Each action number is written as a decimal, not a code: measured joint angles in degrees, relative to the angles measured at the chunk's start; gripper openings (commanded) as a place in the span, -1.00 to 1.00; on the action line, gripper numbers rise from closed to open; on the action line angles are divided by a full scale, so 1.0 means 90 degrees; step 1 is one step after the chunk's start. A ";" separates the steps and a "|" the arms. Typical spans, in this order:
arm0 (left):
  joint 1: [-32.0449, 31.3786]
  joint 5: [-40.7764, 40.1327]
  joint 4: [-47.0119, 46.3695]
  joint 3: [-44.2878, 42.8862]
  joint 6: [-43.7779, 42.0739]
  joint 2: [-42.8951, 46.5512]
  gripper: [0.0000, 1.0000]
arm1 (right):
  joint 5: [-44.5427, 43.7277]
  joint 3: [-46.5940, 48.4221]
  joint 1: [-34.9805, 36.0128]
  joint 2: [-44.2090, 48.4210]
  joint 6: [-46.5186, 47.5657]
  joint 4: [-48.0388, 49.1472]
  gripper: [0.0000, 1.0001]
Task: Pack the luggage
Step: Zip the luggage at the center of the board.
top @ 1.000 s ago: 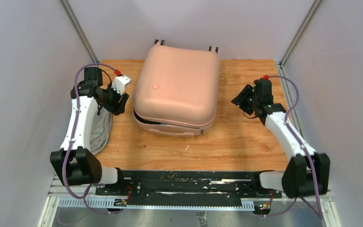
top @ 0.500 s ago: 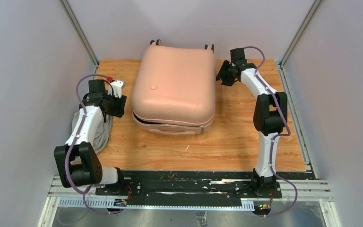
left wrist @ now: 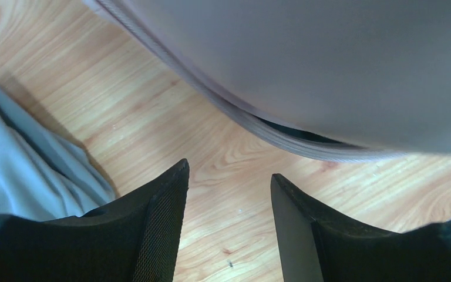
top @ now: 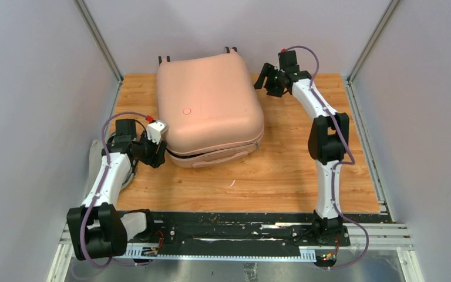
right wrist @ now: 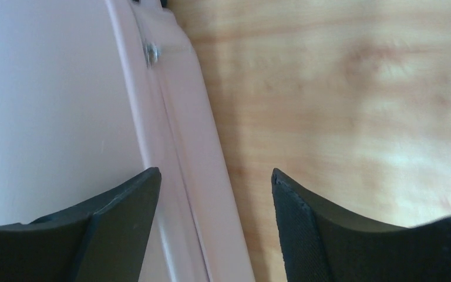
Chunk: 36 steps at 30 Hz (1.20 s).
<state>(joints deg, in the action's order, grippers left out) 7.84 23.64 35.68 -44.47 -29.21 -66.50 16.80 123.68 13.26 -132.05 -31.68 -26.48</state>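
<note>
The luggage (top: 208, 108), a pale pink hard-shell suitcase, lies flat and skewed on the wooden table (top: 293, 167), wheels toward the back wall. Its lid sits slightly ajar along the front seam. My left gripper (top: 157, 154) is low at the case's front-left corner, open, with only bare wood between its fingers (left wrist: 152, 223); the shaded shell of the luggage (left wrist: 329, 64) looms just ahead. My right gripper (top: 265, 79) is at the back-right corner, open, and the rim of the luggage (right wrist: 182, 147) runs between its jaws without being gripped.
A grey cloth bundle (top: 97, 158) lies at the table's left edge behind my left arm, and the grey cloth (left wrist: 23, 170) also shows beside my left finger. Grey walls and slanted metal posts (top: 100, 41) close in the back and sides.
The suitcase has turned, its back end swinging left. My right arm reached from the right side to the back-right corner, jaws wider. My left gripper drew back toward the front-left corner.
</note>
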 measured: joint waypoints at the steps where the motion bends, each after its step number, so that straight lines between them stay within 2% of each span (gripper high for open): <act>1: -0.0036 0.0068 0.0056 0.0056 -0.0058 0.0121 0.17 | -0.0041 -0.0423 -0.0017 0.0333 0.0024 0.0056 0.56; 6: -0.0092 0.0228 0.0287 0.0158 -0.0245 0.0597 0.17 | -0.0114 -0.3075 -0.0389 0.2790 0.0034 0.0554 0.67; 11: -0.0087 0.0226 0.0493 0.0131 -0.0245 0.0818 0.20 | -0.0058 -0.5515 -0.0959 0.5183 0.0255 0.1239 0.59; 13: -0.0085 0.0202 0.0622 0.0044 -0.0204 0.0823 0.26 | 0.0255 -0.6798 -0.0879 0.6122 0.0389 0.1552 0.56; 19: 0.0046 -0.0066 0.0811 -0.0398 0.0010 0.0685 0.34 | 0.0886 -0.9139 0.0044 0.7463 0.0580 0.2161 0.47; 22: 0.0126 -0.0199 0.0843 -0.0522 0.0080 0.0546 0.34 | 0.1103 -0.9505 0.0435 0.7567 0.0670 0.2538 0.36; 28: 0.0243 -0.0401 0.0852 -0.0690 0.0240 0.0270 0.33 | 0.1188 -0.9510 0.0891 0.6781 0.0877 0.3648 0.22; 32: 0.0270 -0.0595 0.0770 -0.0704 0.0420 0.0005 0.41 | 0.1190 -0.9508 0.1003 0.6239 0.1005 0.4116 0.04; 36: 0.0282 -0.0724 0.0668 -0.0702 0.0532 -0.0265 0.41 | 0.1183 -0.9510 0.1008 0.6105 0.1054 0.4515 -0.09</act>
<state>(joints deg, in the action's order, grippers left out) 10.37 17.12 41.69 -50.78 -24.43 -68.88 27.44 38.09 22.33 -77.10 -22.20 14.15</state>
